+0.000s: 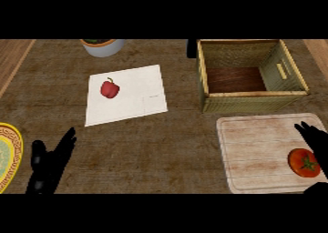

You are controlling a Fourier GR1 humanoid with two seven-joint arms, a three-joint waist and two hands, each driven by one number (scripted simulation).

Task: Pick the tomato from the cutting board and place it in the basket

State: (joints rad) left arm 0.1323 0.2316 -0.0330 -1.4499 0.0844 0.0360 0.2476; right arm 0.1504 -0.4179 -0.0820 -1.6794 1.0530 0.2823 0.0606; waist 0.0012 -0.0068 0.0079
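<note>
A brown worktop [166, 150] is filling the view from above. At the lower right, a pale wooden cutting board [261, 150] is lying flat on it. A red tomato [304, 162] with a green stalk is sitting on the board, near its right edge and towards its lower corner.

The right hand [319, 141] is showing at the right edge, black, with its fingers stretched out straight over the board. The fingers are released and grasping nothing; they are lying just beside the tomato on its right, and it is hard to tell whether they are touching it. A dark part of the same hand is showing at the bottom right corner, below the tomato.

Above the board, just beyond its far edge, a square woven basket [251, 101] is standing upright, its dark wooden floor showing inside.

Left of the basket, a white sheet of paper [136, 98] is lying slightly turned on the worktop. A red pepper [110, 88] is resting on its left part. Beyond the paper, at the top edge, a grey pot [103, 47] is standing with something dark green inside.

The left hand [49, 164] is resting at the lower left, well apart from the board, fingers straight and released, pointing up the view. Beside it, at the left edge, part of a yellow and green patterned plate [5, 157] is showing.
</note>
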